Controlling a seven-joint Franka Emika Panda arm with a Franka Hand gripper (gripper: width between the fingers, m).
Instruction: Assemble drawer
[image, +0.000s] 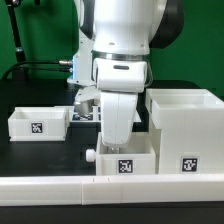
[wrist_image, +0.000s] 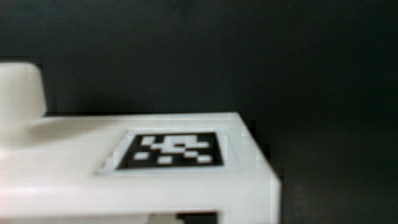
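A small white drawer (image: 125, 160) with a marker tag on its near face and a round knob (image: 91, 157) on the side towards the exterior view's left stands at the front centre. My gripper (image: 119, 138) reaches down into or onto it; its fingertips are hidden behind the drawer's wall. In the wrist view a white tagged face of this drawer (wrist_image: 175, 150) shows at the lower left, with a rounded white part (wrist_image: 18, 92) beside it. A second small drawer (image: 38, 122) stands at the exterior view's left. The large white drawer box (image: 186, 125) stands at the right.
A long white rail (image: 110, 190) runs along the front edge of the black table. The marker board (image: 84, 116) lies behind the arm. Green backdrop and a black cable are at the back.
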